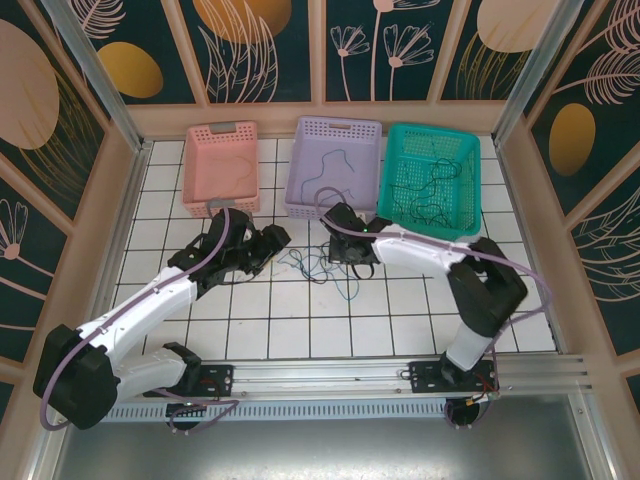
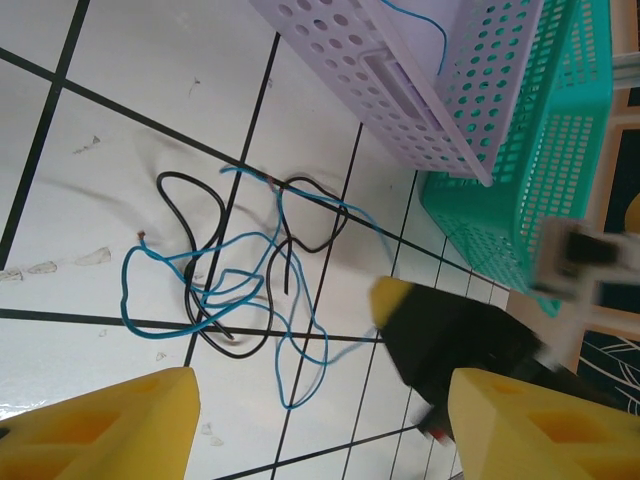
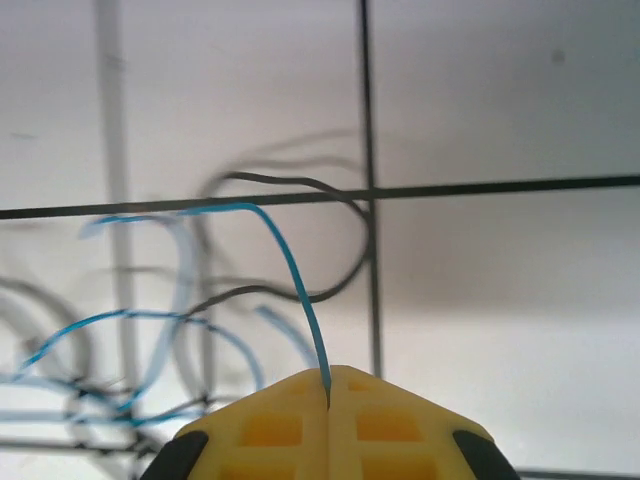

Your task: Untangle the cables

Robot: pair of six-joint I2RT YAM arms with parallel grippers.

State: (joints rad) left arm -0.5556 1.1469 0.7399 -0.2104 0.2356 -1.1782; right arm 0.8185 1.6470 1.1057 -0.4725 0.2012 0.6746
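Note:
A tangle of one blue cable (image 2: pixel 127 300) and one black cable (image 2: pixel 185 177) lies on the white tiled table, between the two arms in the top view (image 1: pixel 305 265). My right gripper (image 3: pixel 329 385) is shut on the blue cable (image 3: pixel 303 295), which rises out of the closed yellow tips and curves left over the black cable (image 3: pixel 290 181). It sits at the tangle's right edge (image 1: pixel 347 255). My left gripper (image 2: pixel 325 425) is open, its yellow fingers spread wide just short of the tangle, with nothing between them (image 1: pixel 272 240).
Three baskets line the back of the table: pink (image 1: pixel 220 130), lilac (image 1: pixel 340 124) with a blue cable inside, teal (image 1: pixel 435 130) holding black cables. The lilac (image 2: pixel 400 80) and teal (image 2: pixel 520 180) walls stand just beyond the tangle. Bare tiles lie nearer the arm bases.

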